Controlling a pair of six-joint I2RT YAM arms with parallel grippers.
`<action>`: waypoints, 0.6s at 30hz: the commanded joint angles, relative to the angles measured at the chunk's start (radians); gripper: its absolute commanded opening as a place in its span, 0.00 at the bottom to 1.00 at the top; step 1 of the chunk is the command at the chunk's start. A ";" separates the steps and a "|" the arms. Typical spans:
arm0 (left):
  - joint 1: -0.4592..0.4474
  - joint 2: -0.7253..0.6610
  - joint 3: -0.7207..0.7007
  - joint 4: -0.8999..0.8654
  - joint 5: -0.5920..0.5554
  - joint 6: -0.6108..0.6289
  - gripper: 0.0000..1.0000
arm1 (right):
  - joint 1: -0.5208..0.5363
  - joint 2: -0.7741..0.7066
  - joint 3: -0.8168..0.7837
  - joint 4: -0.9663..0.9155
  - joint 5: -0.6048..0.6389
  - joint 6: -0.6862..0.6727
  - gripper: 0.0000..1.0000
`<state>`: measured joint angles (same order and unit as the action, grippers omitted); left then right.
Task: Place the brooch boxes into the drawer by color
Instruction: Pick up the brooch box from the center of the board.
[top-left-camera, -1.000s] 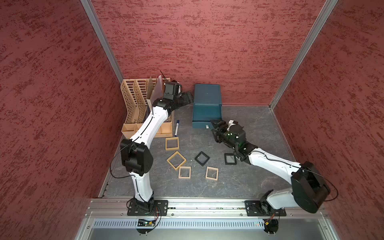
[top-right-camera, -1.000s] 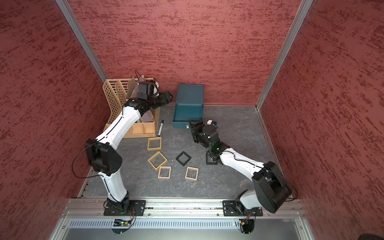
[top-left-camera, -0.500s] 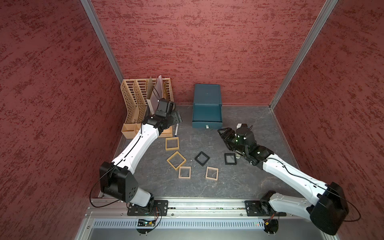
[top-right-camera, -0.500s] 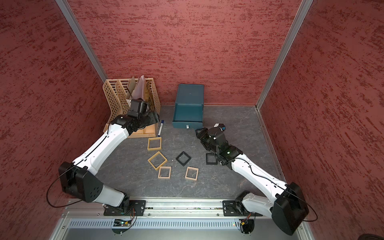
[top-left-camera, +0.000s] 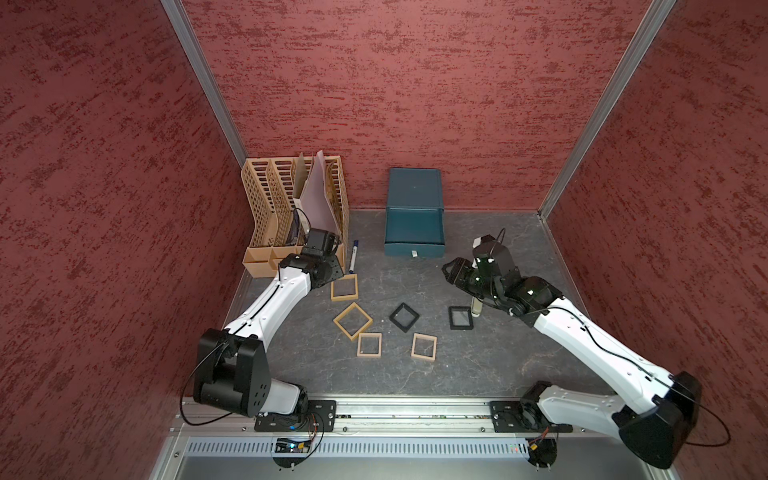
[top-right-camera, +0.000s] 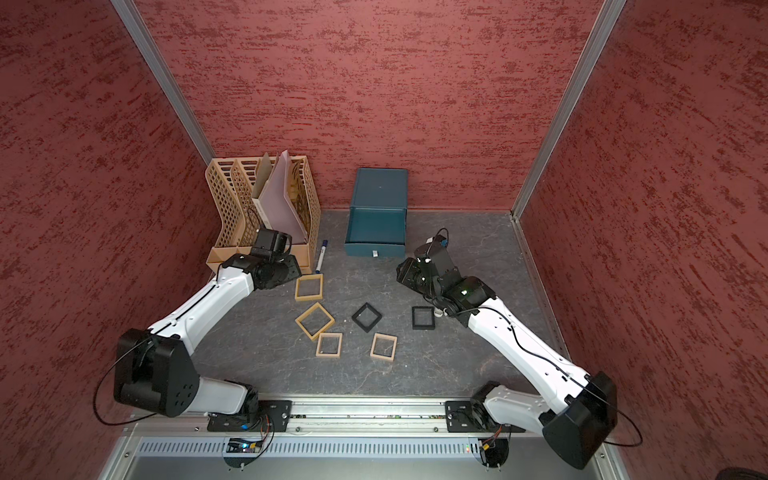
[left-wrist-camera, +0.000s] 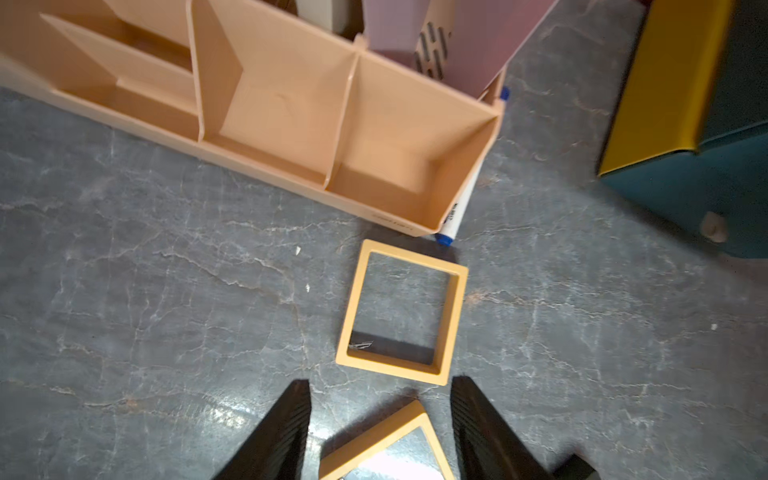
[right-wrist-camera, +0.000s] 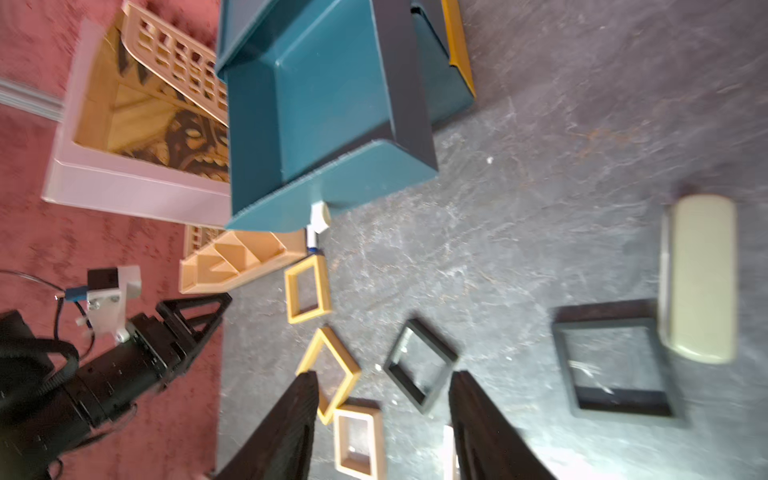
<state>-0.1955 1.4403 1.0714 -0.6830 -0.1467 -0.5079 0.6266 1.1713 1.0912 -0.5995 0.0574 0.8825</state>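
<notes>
**A:** What has changed for you in the last second?

**B:** Both your arms have come back from the rear. Your right gripper (right-wrist-camera: 384, 374) has left the pull (top-left-camera: 414, 253) of the teal drawer chest (top-left-camera: 414, 189). Your left gripper (left-wrist-camera: 380, 382) has dropped from beside the file rack (top-left-camera: 291, 195) to a mustard brooch box (left-wrist-camera: 401, 316). Both sets of jaws have narrowed to roughly half width, with nothing held.

**A:** So sorting can start?

**B:** I judge so. One drawer (top-left-camera: 413, 226) stands pulled out, bare inside. All six boxes lie on the mat (top-left-camera: 478, 365) before it: the mustard pair nearest the rack, the black boxes (top-left-camera: 403, 317) mid-mat, the pinkish-beige boxes (top-left-camera: 369, 344) nearest the arm bases.

**A:** Other containers?

**B:** The rack carries a pink folder (top-left-camera: 318, 191), and its front trays (left-wrist-camera: 395, 166) are bare.
</notes>
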 joint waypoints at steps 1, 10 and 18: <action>0.023 0.039 -0.044 0.045 0.050 -0.015 0.54 | 0.005 -0.028 0.013 -0.070 0.027 -0.072 0.54; 0.080 0.132 -0.099 0.166 0.140 0.015 0.45 | 0.008 -0.035 -0.004 -0.037 -0.002 -0.063 0.50; 0.113 0.212 -0.056 0.175 0.171 0.066 0.38 | 0.013 -0.038 -0.002 -0.034 0.001 -0.059 0.50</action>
<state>-0.0864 1.6329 0.9817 -0.5404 -0.0051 -0.4717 0.6277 1.1522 1.0912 -0.6350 0.0536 0.8303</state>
